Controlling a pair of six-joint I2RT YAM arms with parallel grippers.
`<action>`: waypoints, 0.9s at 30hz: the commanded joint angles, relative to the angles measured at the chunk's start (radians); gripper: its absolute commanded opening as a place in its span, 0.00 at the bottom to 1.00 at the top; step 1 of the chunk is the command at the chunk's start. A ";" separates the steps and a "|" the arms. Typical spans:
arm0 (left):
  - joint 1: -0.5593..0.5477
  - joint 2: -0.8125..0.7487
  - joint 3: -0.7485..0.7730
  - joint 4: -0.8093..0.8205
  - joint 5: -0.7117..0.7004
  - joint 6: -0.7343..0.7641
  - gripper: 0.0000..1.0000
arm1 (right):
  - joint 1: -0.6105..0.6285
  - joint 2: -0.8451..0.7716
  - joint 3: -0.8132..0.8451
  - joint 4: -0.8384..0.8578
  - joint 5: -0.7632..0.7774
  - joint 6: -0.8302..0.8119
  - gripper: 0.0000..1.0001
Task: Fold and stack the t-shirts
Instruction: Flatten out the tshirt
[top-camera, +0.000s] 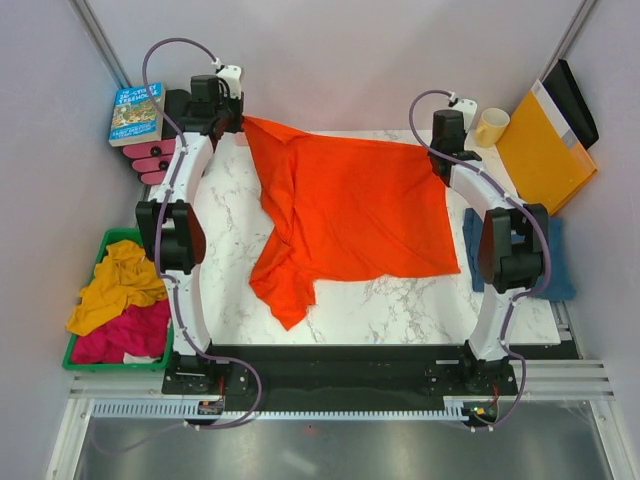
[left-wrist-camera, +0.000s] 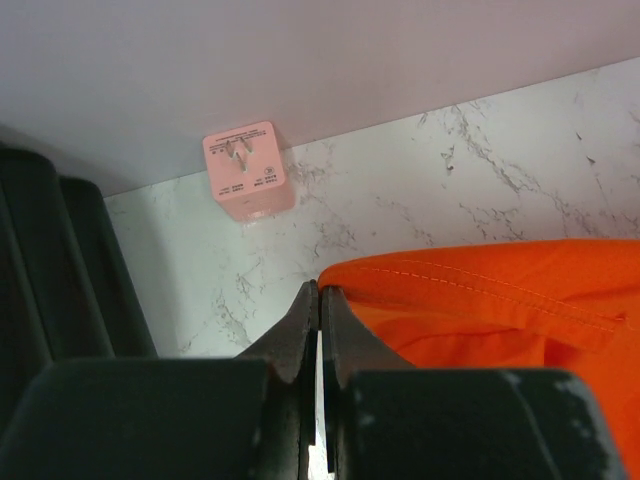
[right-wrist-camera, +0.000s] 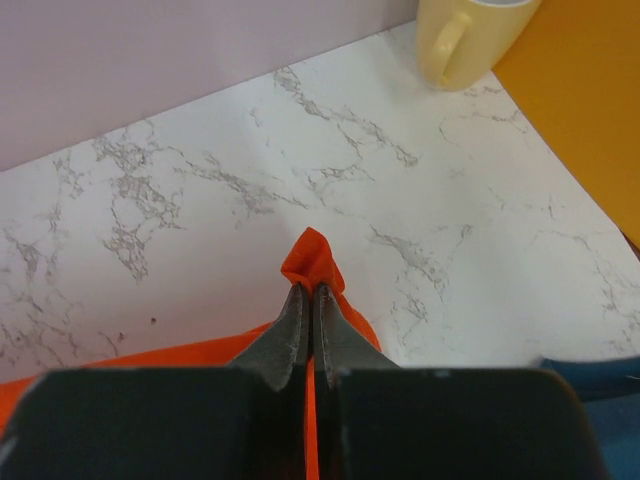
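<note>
The bright orange-red t-shirt (top-camera: 340, 210) hangs spread over the marble table (top-camera: 400, 300), stretched between both grippers at the far side, its lower left part drooping in a fold toward the near edge. My left gripper (top-camera: 240, 125) is shut on the shirt's far left corner; in the left wrist view the hem (left-wrist-camera: 480, 310) meets the closed tips (left-wrist-camera: 320, 290). My right gripper (top-camera: 437, 158) is shut on the far right corner, and a small tuft of cloth (right-wrist-camera: 308, 250) sticks out past its tips (right-wrist-camera: 308, 290). The dark blue t-shirt (top-camera: 560, 262) lies folded at the right, partly under the right arm.
An orange-yellow envelope (top-camera: 545, 150) and a cream mug (top-camera: 490, 127) stand at the far right. A pink plug adapter (left-wrist-camera: 248, 170) sits by the back wall. A book (top-camera: 135, 113) lies on a pink object at far left. A green bin (top-camera: 82, 345) of yellow and pink clothes stands left.
</note>
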 joint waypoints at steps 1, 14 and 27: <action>-0.010 0.035 0.050 -0.008 -0.085 0.025 0.02 | -0.012 0.035 0.045 -0.008 -0.029 0.028 0.00; 0.003 -0.524 -0.073 -0.061 0.025 -0.109 0.02 | 0.067 -0.507 -0.105 0.019 -0.049 -0.053 0.00; 0.081 -1.316 -0.463 -0.215 -0.014 -0.021 0.02 | 0.200 -1.144 -0.243 -0.159 0.076 -0.219 0.00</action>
